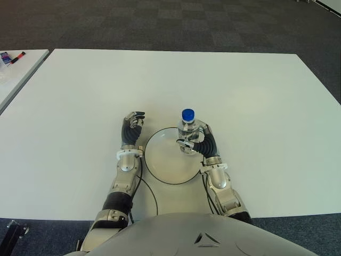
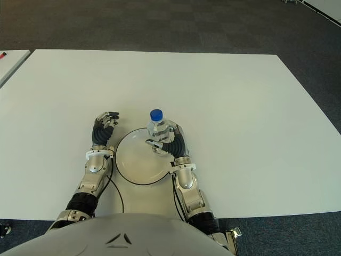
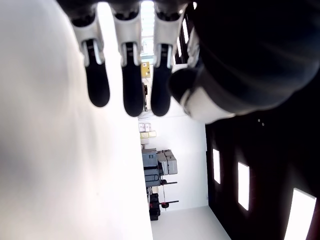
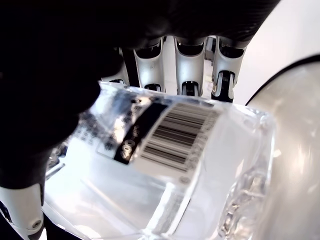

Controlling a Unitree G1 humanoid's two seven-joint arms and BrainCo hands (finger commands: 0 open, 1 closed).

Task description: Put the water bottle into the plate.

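Two hands show on the white table [image 1: 256, 96], one either side of the round white plate [image 1: 165, 160] with its dark rim. The right hand [image 1: 198, 141] is wrapped around the clear water bottle [image 1: 187, 129], which stands upright with its blue cap [image 1: 188, 114] on top, at the plate's far right edge. The right wrist view shows the fingers [image 4: 190, 70] curled behind the bottle's barcode label, gripping it firmly. Whether the bottle's base touches the plate or hangs just above it is hard to say from here. The left hand [image 1: 132, 127] shows just beside the plate's left rim; its fingers [image 3: 127, 85] are loosely curled and hold nothing. A dark cable [image 1: 152, 194] loops on the table near the robot's body
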